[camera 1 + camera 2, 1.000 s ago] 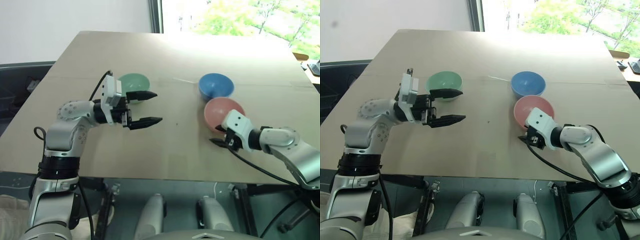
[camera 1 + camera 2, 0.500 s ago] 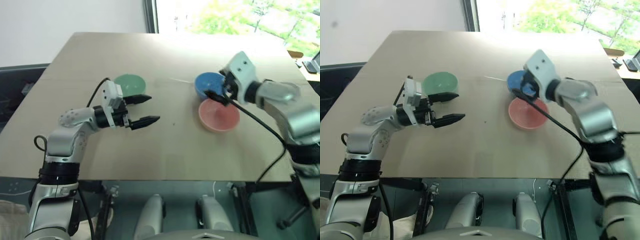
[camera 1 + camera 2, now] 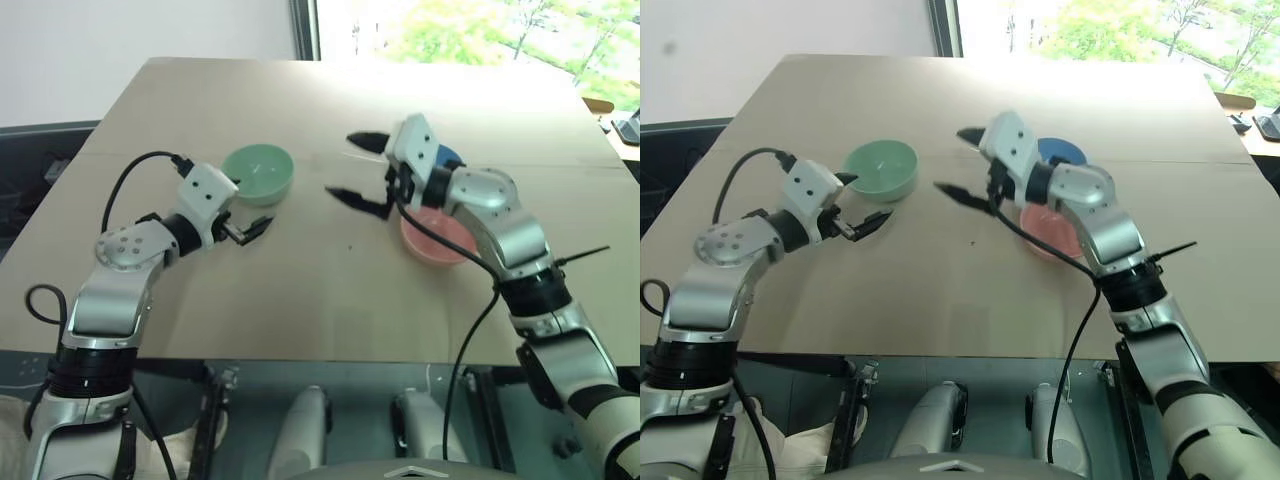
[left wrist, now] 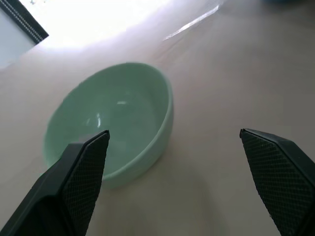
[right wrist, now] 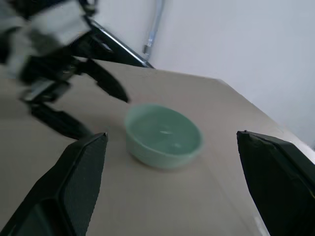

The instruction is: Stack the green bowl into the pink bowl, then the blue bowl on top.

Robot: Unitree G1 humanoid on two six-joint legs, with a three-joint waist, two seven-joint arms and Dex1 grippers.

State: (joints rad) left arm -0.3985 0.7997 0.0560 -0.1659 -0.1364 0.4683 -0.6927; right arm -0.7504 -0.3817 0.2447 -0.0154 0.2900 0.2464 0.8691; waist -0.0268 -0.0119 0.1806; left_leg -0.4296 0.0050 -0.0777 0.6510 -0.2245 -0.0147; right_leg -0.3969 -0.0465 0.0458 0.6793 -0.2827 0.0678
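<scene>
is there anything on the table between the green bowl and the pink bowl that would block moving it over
Nothing lying on the table does. The stretch between the green bowl and the pink bowl is bare wood. The open right gripper hangs above that gap, so it is the one thing in the path.

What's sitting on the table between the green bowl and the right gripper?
Nothing: bare table separates the green bowl from the open right gripper, as the left eye view and the right wrist view show.
</scene>
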